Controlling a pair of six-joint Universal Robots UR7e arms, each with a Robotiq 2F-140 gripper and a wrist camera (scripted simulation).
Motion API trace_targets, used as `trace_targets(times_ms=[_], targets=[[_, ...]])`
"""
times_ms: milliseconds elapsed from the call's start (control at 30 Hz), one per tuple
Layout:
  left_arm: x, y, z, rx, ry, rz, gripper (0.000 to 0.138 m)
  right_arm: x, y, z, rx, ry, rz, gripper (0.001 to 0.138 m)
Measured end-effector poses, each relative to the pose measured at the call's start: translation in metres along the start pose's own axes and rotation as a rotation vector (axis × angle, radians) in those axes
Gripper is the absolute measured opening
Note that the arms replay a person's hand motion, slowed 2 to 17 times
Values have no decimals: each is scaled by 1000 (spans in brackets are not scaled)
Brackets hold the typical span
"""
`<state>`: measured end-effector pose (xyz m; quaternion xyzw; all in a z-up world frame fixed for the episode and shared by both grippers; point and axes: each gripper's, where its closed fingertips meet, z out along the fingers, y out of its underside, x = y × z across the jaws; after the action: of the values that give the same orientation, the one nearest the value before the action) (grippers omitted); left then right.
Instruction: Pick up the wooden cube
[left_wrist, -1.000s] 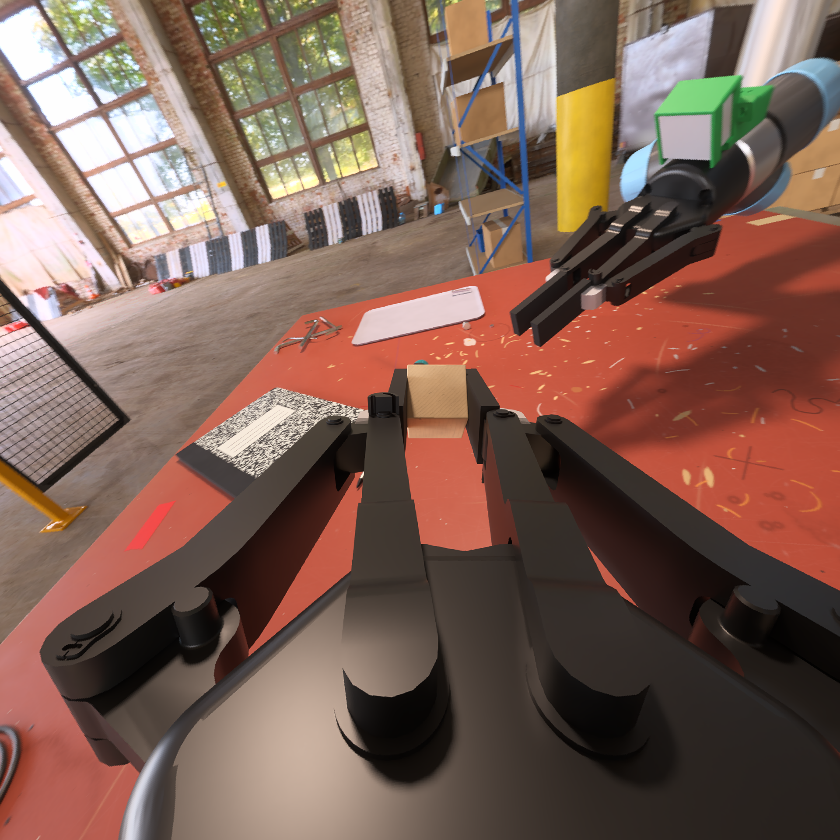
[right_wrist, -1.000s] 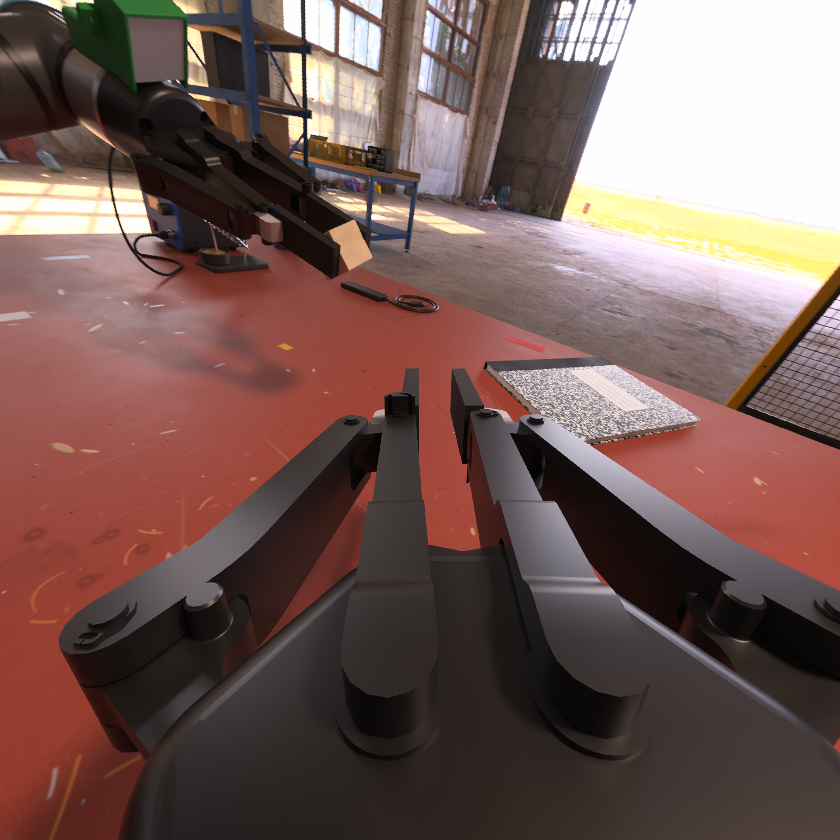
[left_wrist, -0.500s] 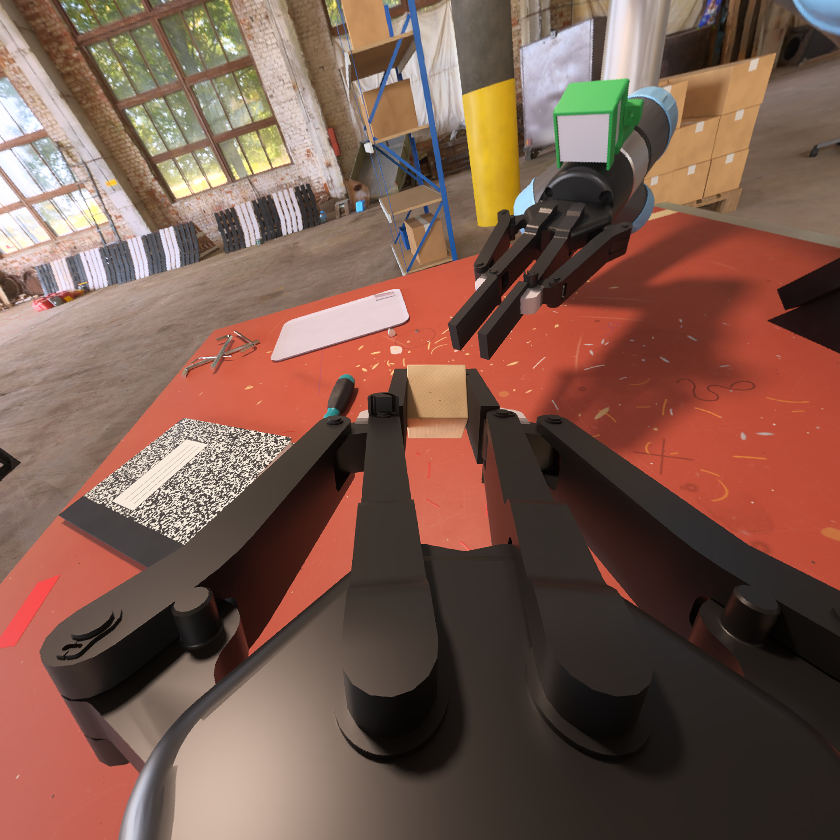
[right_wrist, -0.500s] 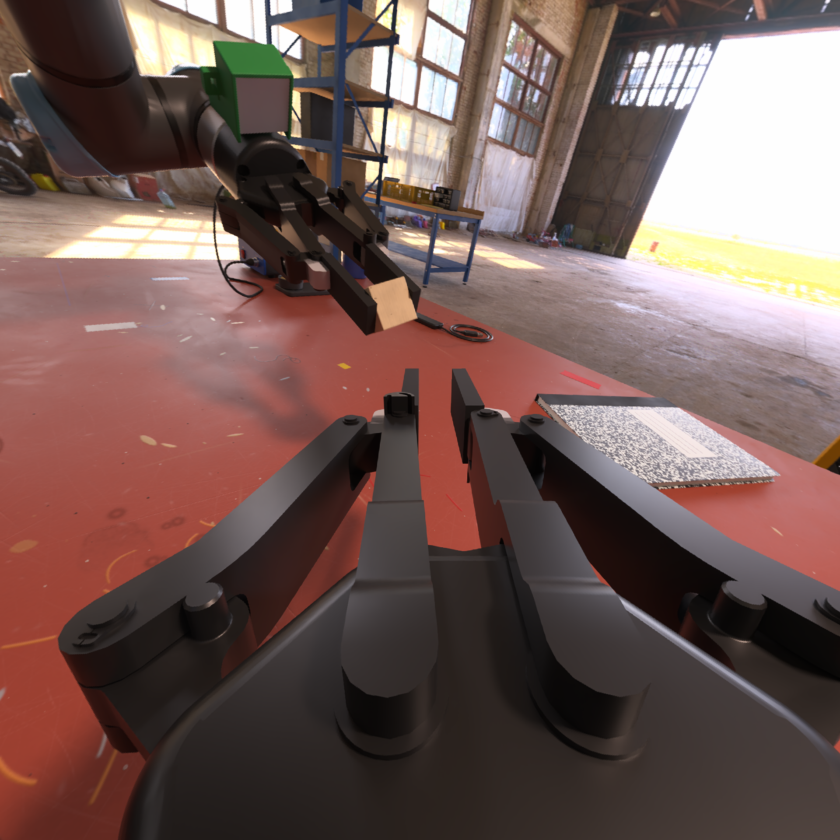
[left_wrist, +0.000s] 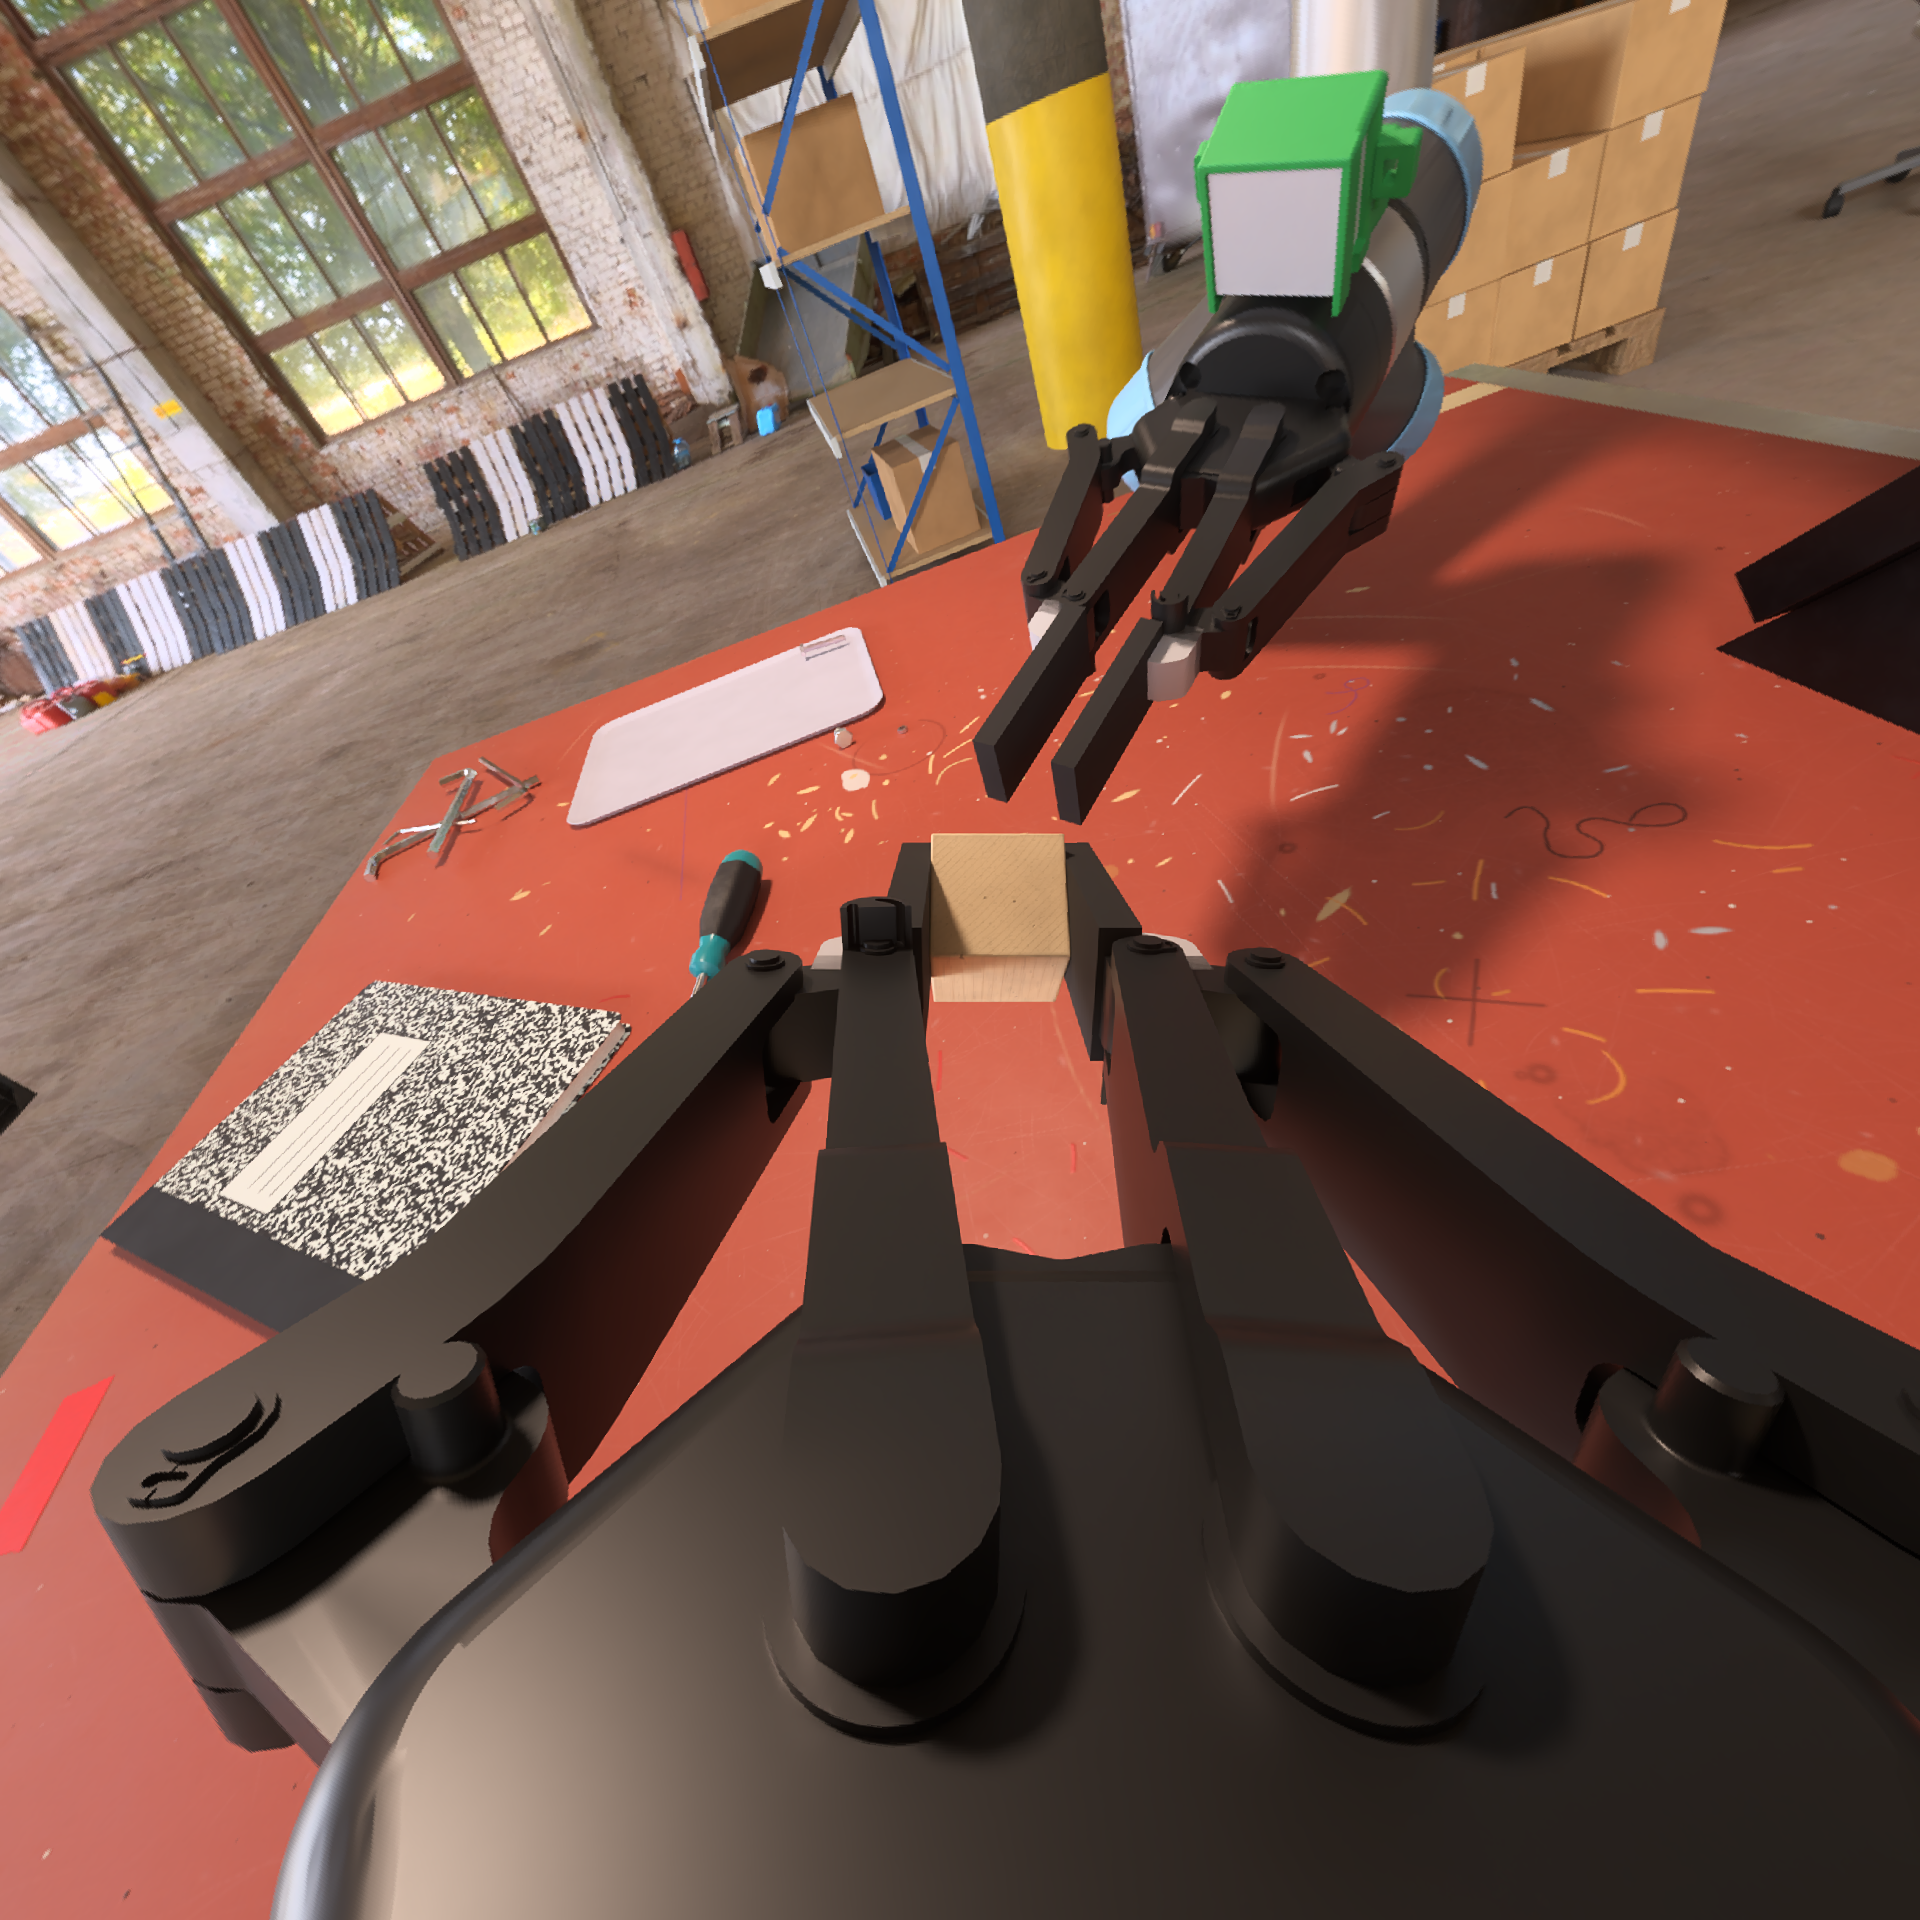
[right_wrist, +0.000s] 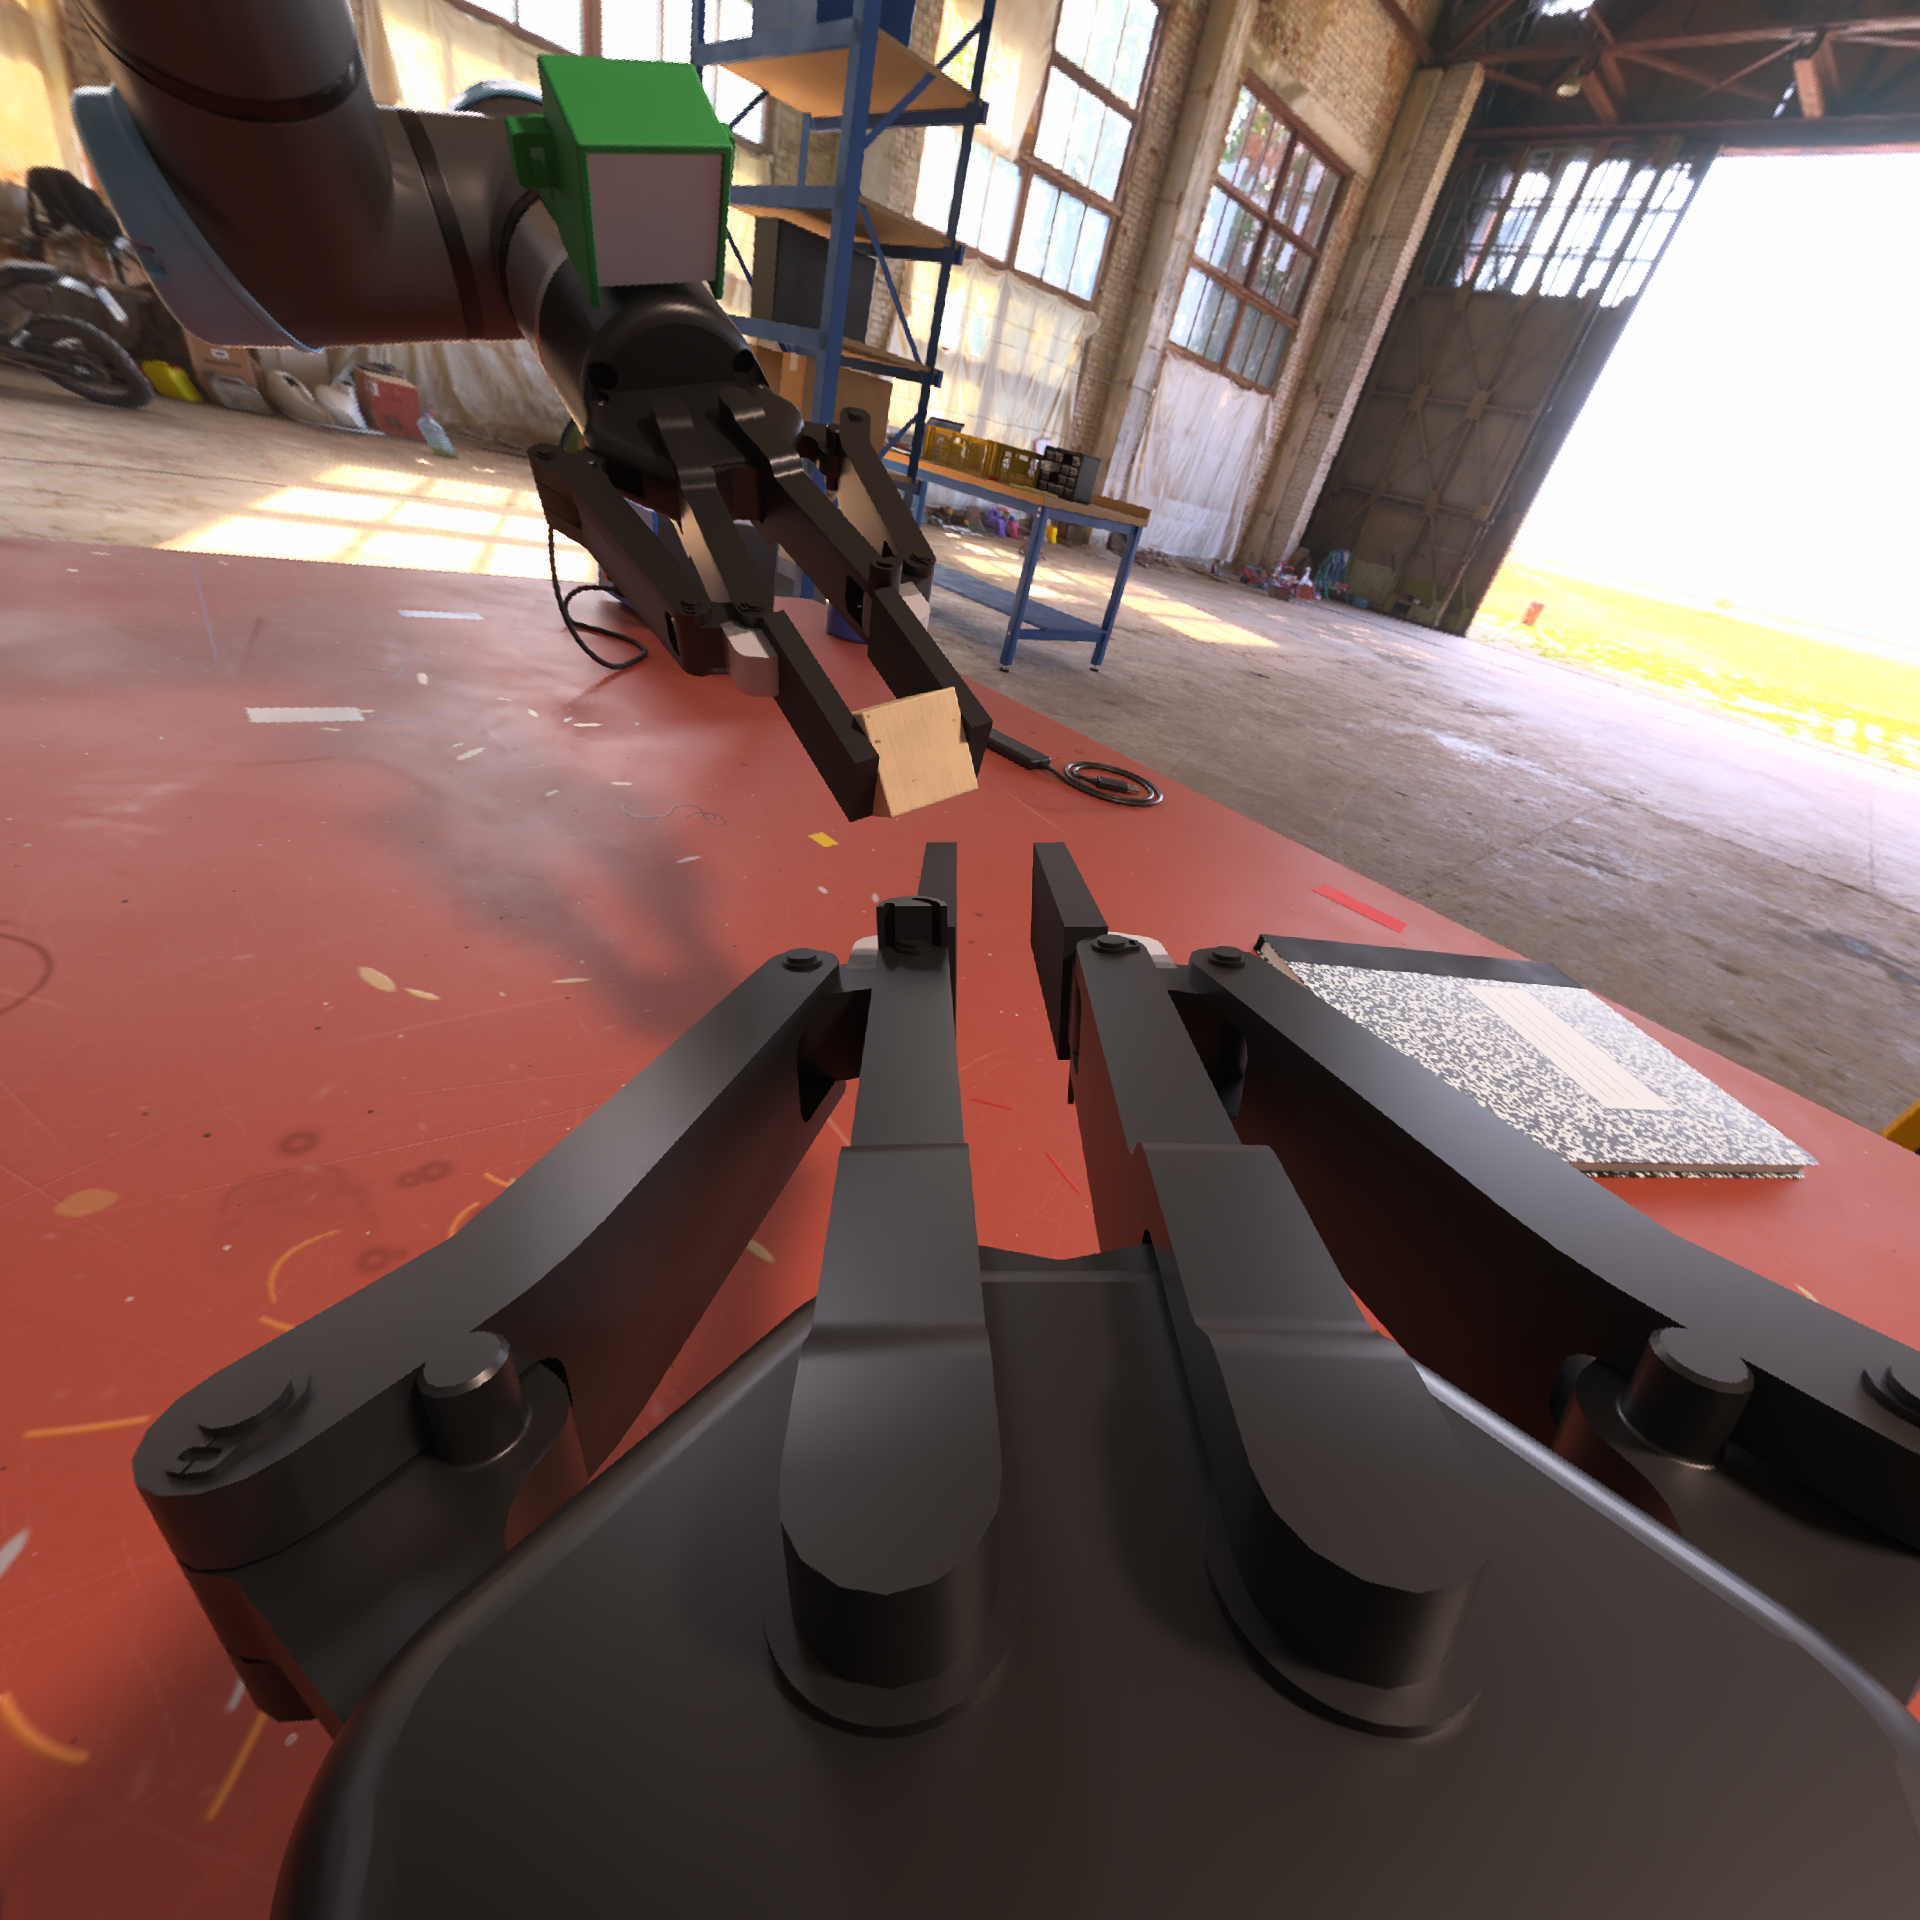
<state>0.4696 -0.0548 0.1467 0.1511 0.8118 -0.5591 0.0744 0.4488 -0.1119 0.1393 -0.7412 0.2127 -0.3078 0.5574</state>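
Left gripper (left_wrist: 997, 914): we pinch the wooden cube (left_wrist: 1000, 906) between both pads, lifted clear of the red table (left_wrist: 1558, 1039). Right gripper (right_wrist: 992, 883): our fingers nearly together, a narrow gap, nothing held, pointing at the cube from just beside it. On the table we note: speckled notebook (left_wrist: 384, 1122), teal-handled screwdriver (left_wrist: 724, 909), white board (left_wrist: 727, 722), hex keys (left_wrist: 452, 816).

wooden cube (left_wrist: 997, 909) sides hidden by left tool (left_wrist: 1000, 914) fingers, notebook (right_wrist: 1538, 1060) near corner behind right tool's linkage
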Motion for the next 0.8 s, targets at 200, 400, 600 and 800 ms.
trace_targets(times_ms=[200, 400, 600, 800], targets=[[11, -5, 4, 15, 34, 8, 32, -8, -4, 0, 27, -42, -5, 20], [15, -6, 9, 5, 30, 23, 32, -17, -9, -1, 56, -78, -22, 20], [21, -5, 14, -6, 51, 26, 32, -23, -12, -1, 72, -94, -46, 19], [26, -5, 17, -6, 73, 21, 32, -27, -15, -2, 84, -99, -74, 16]])
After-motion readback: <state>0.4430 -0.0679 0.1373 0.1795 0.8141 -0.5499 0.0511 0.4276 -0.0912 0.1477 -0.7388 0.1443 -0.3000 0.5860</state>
